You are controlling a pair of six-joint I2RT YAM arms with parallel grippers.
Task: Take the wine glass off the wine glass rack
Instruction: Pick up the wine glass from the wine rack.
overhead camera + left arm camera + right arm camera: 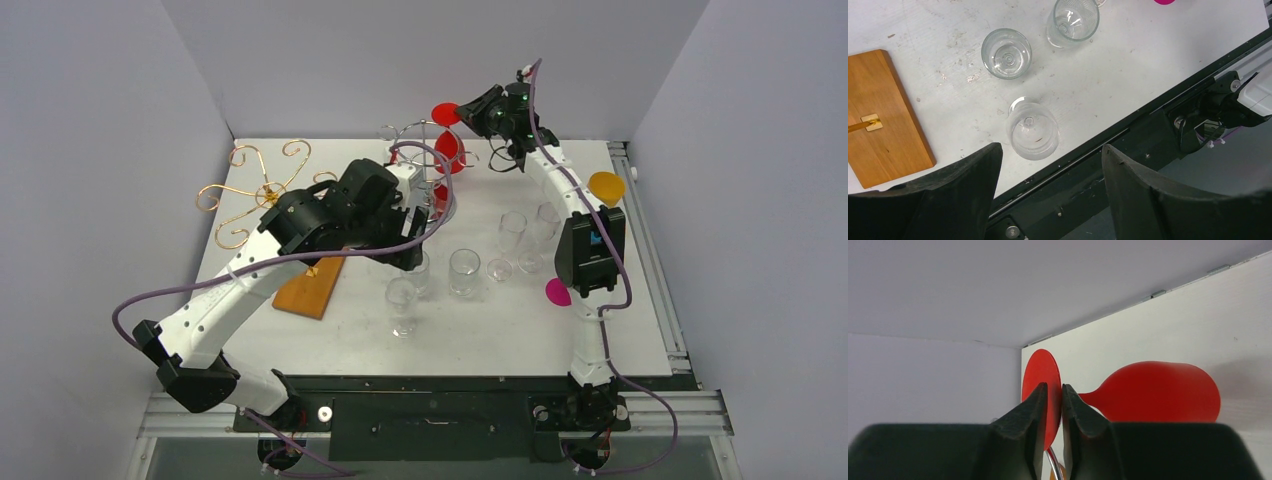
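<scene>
Right gripper (1054,387): jaws are drawn almost together, 1 narrow slit left, at the foot of the red wine glass (1158,392), which is found in the wire rack (415,135) at the far edge. Contact cannot be told, since the stem end is hidden behind 1 fingertip. Left gripper (1050,150): jaws are held apart, nothing between. The rack is partly masked by cable. Worktop (1128,65): white, scuffed. Grey walls (400,50) are seen behind.
</scene>
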